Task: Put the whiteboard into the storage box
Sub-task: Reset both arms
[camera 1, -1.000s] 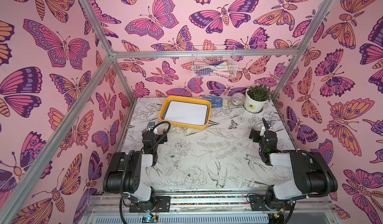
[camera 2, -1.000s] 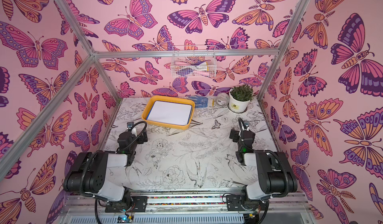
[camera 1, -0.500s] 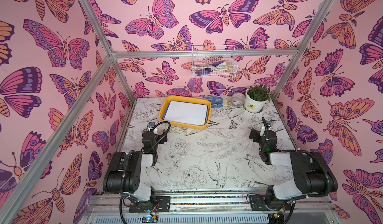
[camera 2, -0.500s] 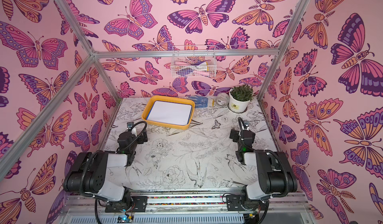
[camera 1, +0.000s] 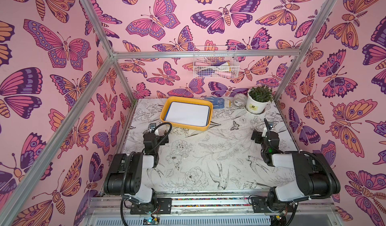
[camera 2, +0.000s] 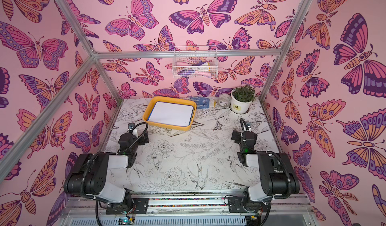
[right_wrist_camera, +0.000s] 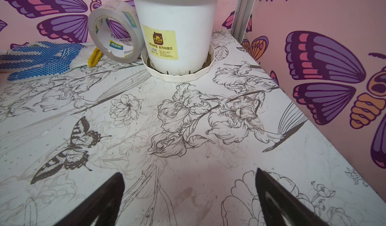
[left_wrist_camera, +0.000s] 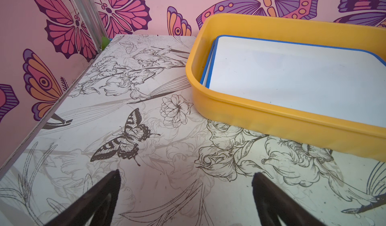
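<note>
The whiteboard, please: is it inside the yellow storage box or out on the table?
Inside. The whiteboard lies flat within the raised rim of the storage box.

Shows whiteboard (camera 1: 187,114) flat inside yellow-orange storage box (camera 1: 183,126) by worktop's (camera 1: 208,151) far edge, nearer its left edge. Finds dotted glove (camera 1: 216,101), tape roll (camera 1: 239,99) and potted plant (camera 1: 258,101) toward far right corner. Places left pincer (camera 1: 160,133) near box's near left corner, right pincer (camera 1: 262,132) well apart by right edge.

Whiteboard (camera 1: 187,114) lying in storage box (camera 1: 183,127) at frame centre, glove (camera 1: 216,102), tape roll (camera 1: 239,99), plant pot (camera 1: 255,107) in a row to its right, wire basket (camera 1: 215,68) above them on back wall (camera 1: 167,37)
</note>
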